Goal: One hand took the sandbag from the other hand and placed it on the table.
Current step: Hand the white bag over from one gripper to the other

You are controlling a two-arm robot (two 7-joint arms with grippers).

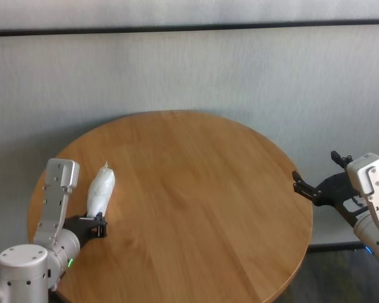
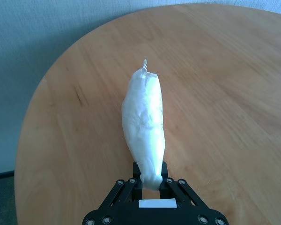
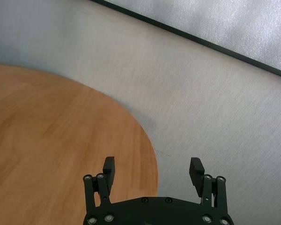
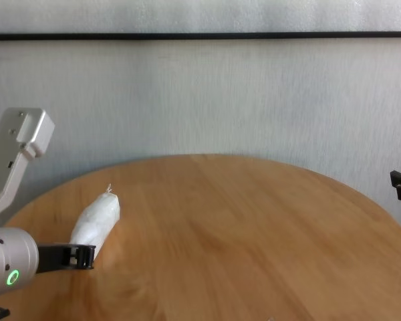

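Observation:
The sandbag [image 1: 101, 191] [image 2: 145, 122] [image 4: 97, 224] is a plump white crinkly pouch over the left part of the round wooden table [image 1: 202, 189]. My left gripper [image 1: 100, 226] [image 2: 150, 180] [image 4: 85, 256], on the wrist with the green ring light, is shut on the pouch's near end. The pouch slants up and away from the jaws, with its tied tip farthest out. My right gripper [image 1: 316, 170] [image 3: 152, 165] stands open at the table's right edge, with nothing between its fingers, far from the pouch.
A pale grey wall with a dark horizontal strip [image 1: 189, 28] stands behind the table. In the right wrist view the table's rim [image 3: 150, 150] curves under the open gripper, with the grey wall beyond it.

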